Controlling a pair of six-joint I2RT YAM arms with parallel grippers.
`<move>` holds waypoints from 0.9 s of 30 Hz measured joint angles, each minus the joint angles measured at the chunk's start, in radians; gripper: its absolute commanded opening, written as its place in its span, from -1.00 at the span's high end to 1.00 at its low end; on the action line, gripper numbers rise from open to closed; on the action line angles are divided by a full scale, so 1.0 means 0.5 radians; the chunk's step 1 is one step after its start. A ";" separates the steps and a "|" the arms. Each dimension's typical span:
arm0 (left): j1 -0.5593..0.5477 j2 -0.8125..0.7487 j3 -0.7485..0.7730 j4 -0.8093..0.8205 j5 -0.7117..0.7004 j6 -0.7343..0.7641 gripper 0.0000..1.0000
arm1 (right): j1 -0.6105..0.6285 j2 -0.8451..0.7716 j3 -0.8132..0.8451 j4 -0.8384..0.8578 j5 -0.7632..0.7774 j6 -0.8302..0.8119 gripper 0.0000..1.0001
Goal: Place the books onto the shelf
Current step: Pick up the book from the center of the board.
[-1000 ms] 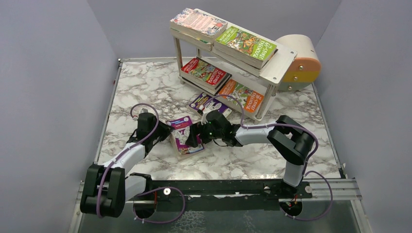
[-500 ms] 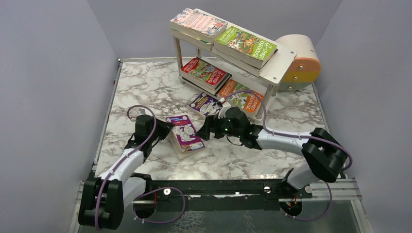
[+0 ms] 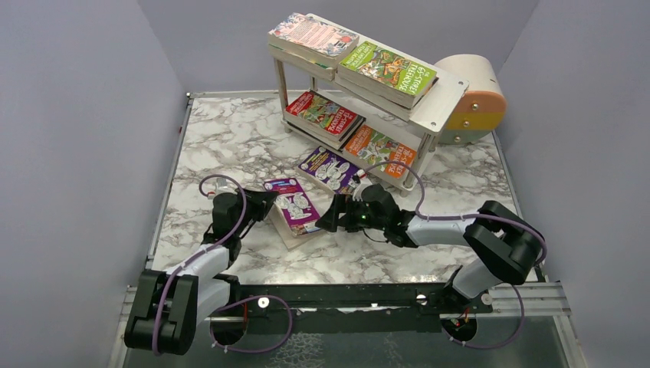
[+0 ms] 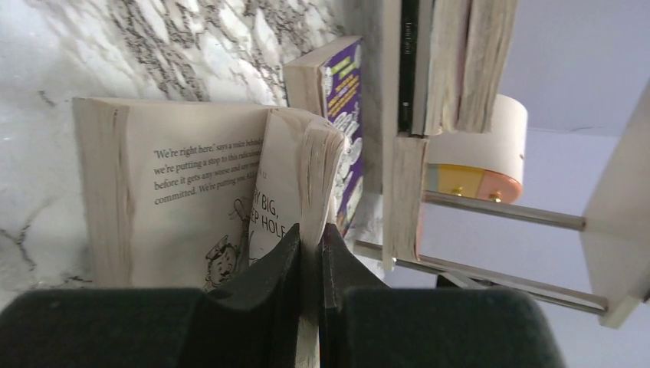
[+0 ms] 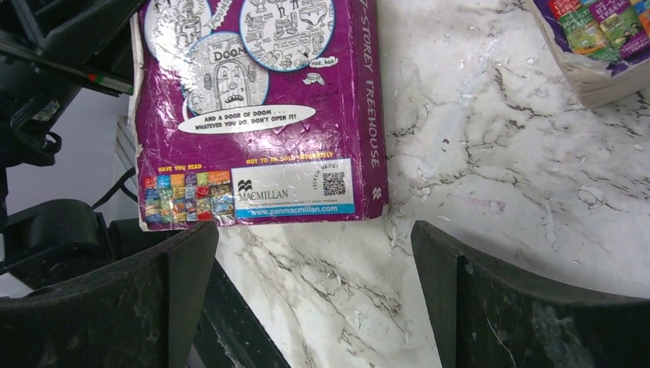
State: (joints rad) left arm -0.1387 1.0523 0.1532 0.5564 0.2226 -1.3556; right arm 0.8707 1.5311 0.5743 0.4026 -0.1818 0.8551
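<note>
**Item 1: purple book** [image 3: 293, 207]. It is lying on the bench [image 3: 222, 138] between the two arms, at about 7 o'clock from the shelf [image 3: 443, 101] and well apart from it. The back cover is facing up. The long axis is running roughly from 11 to 5 o'clock in the top view. The spine is facing 3 o'clock and the page edge 9 o'clock.

**Item 2: left end effector** [image 4: 310, 239]. It is closed and pinching a sheaf of leaves at the page edge, so the book is gaping open with printed pages showing.

**Item 3: right end effector** [image 5: 314, 241]. It is hovering low just beside the spine-side corner, with its jaws standing wide and holding nothing.

**Item 4: second purple book** [image 3: 329, 167]. It is lying flat on the bench just in front of the shelf's lower tier, with its long axis running about 10 to 4 o'clock.

**Item 5: shelved stock.** The pink-patterned book [image 3: 310, 32] and green book [image 3: 387, 69] are lying on the top tier, and the red book [image 3: 323, 111] and orange book [image 3: 379, 149] on the lower tier.

**Handling note (judgement).** The arms appear to be working toward a firm hold on Item 1. A pinch on leaves alone is risking a tear or a sagging block. The right end effector should be closing across the spine and the full thickness before the left lets go. The book should then be travelling flat toward 1 o'clock, onto the bare end of the top board.
</note>
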 measured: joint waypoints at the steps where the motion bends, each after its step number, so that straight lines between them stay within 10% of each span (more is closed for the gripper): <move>1: 0.001 0.007 -0.013 0.050 0.006 -0.018 1.00 | -0.001 0.016 -0.010 0.037 -0.005 0.023 -0.92; 27: 0.013 0.140 -0.071 0.584 0.220 -0.325 1.00 | -0.066 0.433 -0.146 0.847 -0.192 0.328 -0.87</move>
State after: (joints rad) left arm -0.1322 1.1225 0.1177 0.8482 0.3328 -1.5181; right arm 0.8375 1.7473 0.5014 0.8261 -0.2775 1.0191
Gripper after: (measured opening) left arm 0.027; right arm 0.950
